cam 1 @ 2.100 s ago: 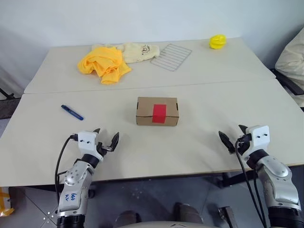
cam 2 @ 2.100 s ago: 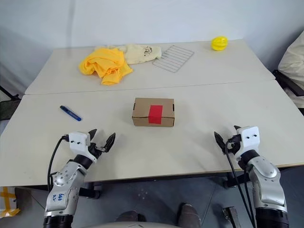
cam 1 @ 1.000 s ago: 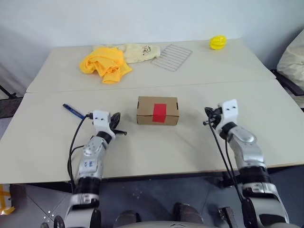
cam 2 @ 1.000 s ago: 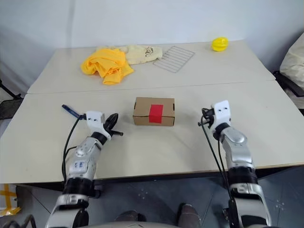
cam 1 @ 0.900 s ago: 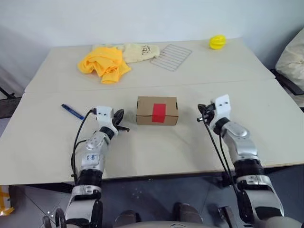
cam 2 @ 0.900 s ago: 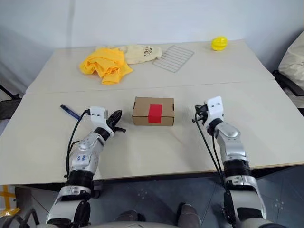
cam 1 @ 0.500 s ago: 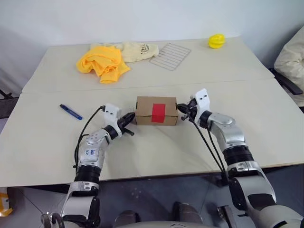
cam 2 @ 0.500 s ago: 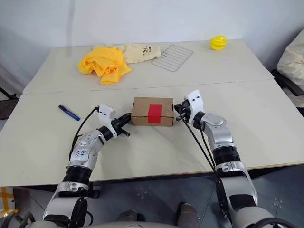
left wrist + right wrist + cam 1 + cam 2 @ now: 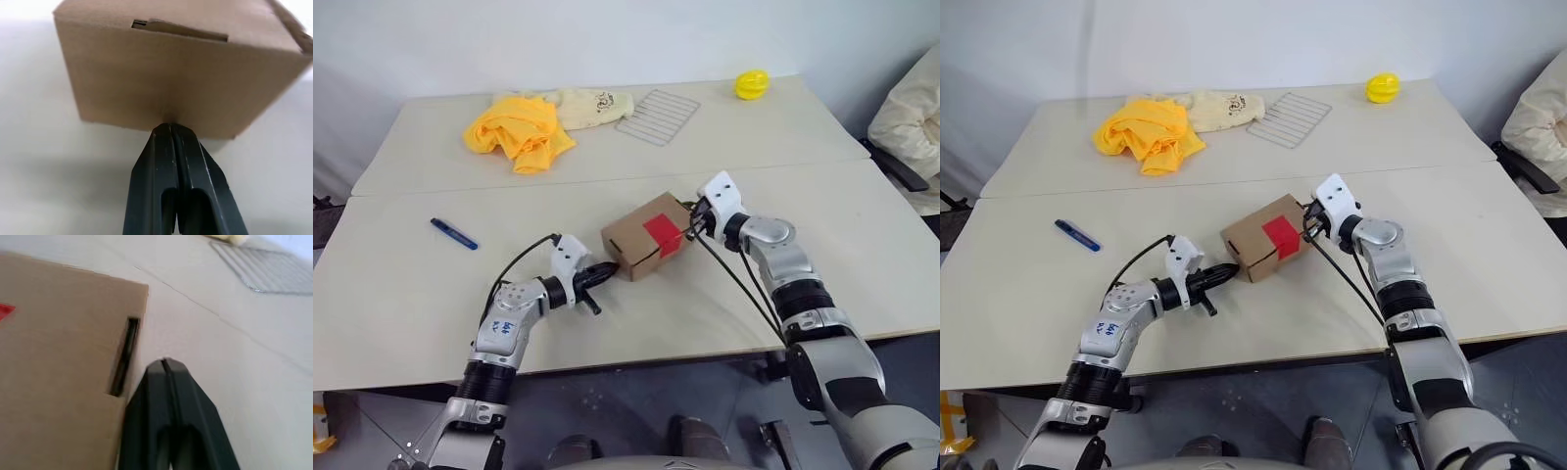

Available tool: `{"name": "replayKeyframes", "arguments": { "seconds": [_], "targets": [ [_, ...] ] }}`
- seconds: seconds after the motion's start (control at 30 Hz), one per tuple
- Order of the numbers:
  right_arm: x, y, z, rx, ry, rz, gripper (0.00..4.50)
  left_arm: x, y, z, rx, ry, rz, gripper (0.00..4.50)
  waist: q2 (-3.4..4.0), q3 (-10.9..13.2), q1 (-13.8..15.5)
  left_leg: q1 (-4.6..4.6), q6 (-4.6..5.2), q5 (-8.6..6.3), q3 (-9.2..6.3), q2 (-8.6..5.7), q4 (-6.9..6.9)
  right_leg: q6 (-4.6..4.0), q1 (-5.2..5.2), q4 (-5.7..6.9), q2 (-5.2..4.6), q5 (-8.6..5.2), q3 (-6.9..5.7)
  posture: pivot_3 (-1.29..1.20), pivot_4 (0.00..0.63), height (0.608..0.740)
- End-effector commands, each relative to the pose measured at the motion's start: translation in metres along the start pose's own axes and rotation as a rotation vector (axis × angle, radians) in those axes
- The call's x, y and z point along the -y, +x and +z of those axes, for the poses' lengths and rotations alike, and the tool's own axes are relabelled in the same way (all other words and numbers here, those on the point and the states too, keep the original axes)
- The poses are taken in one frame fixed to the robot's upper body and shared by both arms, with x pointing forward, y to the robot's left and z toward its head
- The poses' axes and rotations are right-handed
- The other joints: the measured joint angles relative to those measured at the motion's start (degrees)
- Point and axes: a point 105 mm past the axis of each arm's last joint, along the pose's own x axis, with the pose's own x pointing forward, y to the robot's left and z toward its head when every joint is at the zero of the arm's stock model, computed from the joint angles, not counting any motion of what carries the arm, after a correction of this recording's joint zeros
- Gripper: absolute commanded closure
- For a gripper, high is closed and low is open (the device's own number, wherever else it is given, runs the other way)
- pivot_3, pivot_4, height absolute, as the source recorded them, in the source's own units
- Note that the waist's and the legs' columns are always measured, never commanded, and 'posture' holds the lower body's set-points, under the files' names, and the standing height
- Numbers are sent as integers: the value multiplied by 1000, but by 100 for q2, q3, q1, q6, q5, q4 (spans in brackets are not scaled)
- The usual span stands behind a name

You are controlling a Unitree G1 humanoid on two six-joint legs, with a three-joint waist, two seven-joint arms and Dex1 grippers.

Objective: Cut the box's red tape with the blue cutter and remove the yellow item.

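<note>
Both grippers clenched empty: left gripper (image 9: 604,272) against near end of box (image 9: 644,235), right gripper (image 9: 693,223) beside far end; long axis lying diagonally mid-table (image 9: 401,294); blue cutter (image 9: 454,233) well left

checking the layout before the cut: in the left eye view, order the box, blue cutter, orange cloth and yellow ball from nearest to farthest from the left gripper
1. The box: right at the left gripper tips, mid-table.
2. The blue cutter: on the table off to the robot's left.
3. The orange cloth: far table, left side.
4. The yellow ball: far right corner.
</note>
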Motion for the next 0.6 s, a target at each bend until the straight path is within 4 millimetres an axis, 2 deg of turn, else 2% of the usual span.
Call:
{"name": "replayKeyframes", "arguments": {
  "seconds": [0.03, 0.13, 0.3, 0.37, 0.53, 0.6],
  "targets": [
    [20, 2, 15, 66, -89, -172, 4500, 17, 8, -10, -19, -57, -56, 4446, 0, 0, -13, 0, -1, 1, 1, 0, 0, 0, 0, 0, 0, 0, 1, 0, 150, 740],
    [44, -10, 18, 115, -29, -312, 4500, 0, -8, -13, 0, -98, 46, 4446, 0, 0, -16, -3, -2, 1, -1, 1, 0, 0, -2, 1, 0, 0, 1, 0, 150, 740],
    [65, -36, 12, 195, 125, -443, 4500, -33, -33, -20, 46, -165, 243, 4446, -1, 1, -64, -1, -3, 2, -5, 4, -1, 0, -4, 5, 0, 0, 0, 0, 150, 740],
    [61, -49, 2, 191, 181, -441, 4500, -48, -39, -21, 70, -184, 327, 4446, -1, 0, -81, 1, -5, 3, -7, 5, -1, 0, -2, 6, 1, 0, 0, 0, 150, 740],
    [31, -78, -15, 137, 235, -341, 4500, -75, -43, -17, 102, -151, 453, 4446, -1, 0, -95, 10, -6, 4, -5, 5, 0, -1, -1, 17, 1, 0, 8, 0, 150, 740],
    [11, -88, -19, 107, 270, -278, 4500, -90, -45, -16, 107, -137, 511, 4446, 0, 0, -113, 14, -7, 4, -1, 4, 0, -3, -3, 22, 0, 2, 14, 0, 150, 740]
  ]
}}
